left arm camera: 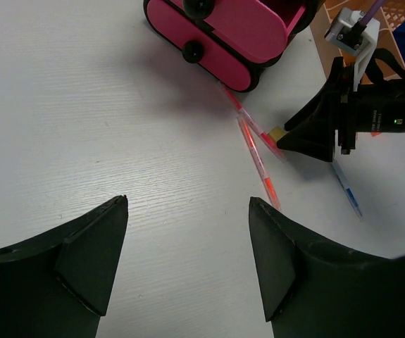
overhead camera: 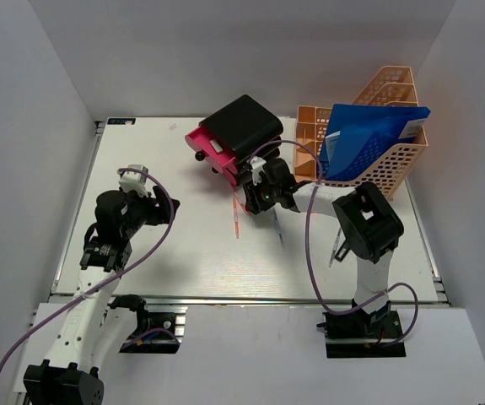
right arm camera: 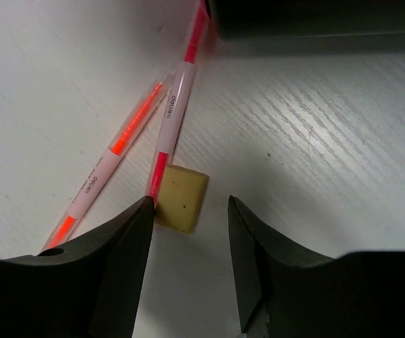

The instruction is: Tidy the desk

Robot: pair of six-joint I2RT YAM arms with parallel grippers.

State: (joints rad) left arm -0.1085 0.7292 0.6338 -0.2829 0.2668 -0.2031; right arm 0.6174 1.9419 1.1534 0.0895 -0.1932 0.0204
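- Two orange pens (right arm camera: 170,127) are lying crossed in a narrow V just in front of the black-and-pink drawer box (overhead camera: 242,126), one end reaching up to its base.
- One small yellowish eraser (right arm camera: 181,190) is lying flat on the side of the pens away from the drawer box, touching the longer pen.
- The right gripper (right arm camera: 189,204) is hanging low just in front of the drawer box, jaws apart and straddling the eraser's near edge without clamping anything.
- The left gripper (left arm camera: 188,204) is hovering well to the left of the drawer box, nearer the arm bases, jaws wide and holding nothing.
- The desk (overhead camera: 166,245) is lying flat under everything, bearing the drawer box near its far edge.
- A peach file rack (overhead camera: 394,160) holding a blue folder (overhead camera: 369,139) is standing just right of the drawer box.
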